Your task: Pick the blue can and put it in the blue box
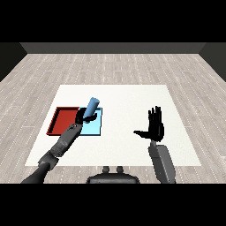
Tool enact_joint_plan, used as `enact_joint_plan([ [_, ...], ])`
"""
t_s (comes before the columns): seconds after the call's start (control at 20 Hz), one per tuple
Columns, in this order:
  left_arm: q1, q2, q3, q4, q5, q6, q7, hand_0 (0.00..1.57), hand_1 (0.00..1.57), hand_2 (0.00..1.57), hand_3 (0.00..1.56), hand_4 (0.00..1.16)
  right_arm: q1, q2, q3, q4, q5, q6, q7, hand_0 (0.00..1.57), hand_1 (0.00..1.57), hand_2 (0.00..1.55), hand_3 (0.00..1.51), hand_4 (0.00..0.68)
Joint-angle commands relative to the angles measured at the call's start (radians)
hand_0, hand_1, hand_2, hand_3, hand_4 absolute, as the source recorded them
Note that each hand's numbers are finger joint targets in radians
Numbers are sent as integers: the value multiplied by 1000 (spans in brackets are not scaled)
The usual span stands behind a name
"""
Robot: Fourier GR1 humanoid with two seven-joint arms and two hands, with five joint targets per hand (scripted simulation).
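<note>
The blue can (pixel 92 107) is a light blue cylinder, tilted with its top leaning right, held just above the light blue tray (pixel 94 127). My left hand (pixel 83 116) is shut on the can's lower end, over the tray's far left part. The red tray (pixel 63 120) lies directly left of the blue one and holds nothing that I can see. My right hand (pixel 155 125) hovers over the table's right half, fingers straight up and thumb spread left, holding nothing.
Both trays sit on the left half of the white table (pixel 123 99). Wooden floor surrounds the table on all sides.
</note>
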Motion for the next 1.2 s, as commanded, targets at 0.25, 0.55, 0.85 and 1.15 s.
enact_joint_plan([
  [0.25, -92, -115, -13, 393, -57, -24, 186, 659, 659, 584, 78, 916, 9, -7, -51, 90, -30, 58, -47, 0, 0, 0, 0, 0],
  [0.55, -91, -112, 112, 446, 22, -1, 145, 1403, 1403, 1286, 395, 629, -98, 0, -81, 234, -10, 62, -74, 0, 0, 0, 0, 0],
  [0.85, -133, -131, 88, 523, -35, -62, 188, 0, 0, 0, 0, 0, -10, 51, -18, 109, 35, 2, -62, 0, 0, 0, 0, 0],
  [1.15, -158, -160, 91, 510, -70, 11, 201, 0, 0, 0, 0, 0, -95, 8, -89, 201, 8, 60, -67, 0, 0, 0, 0, 0],
])
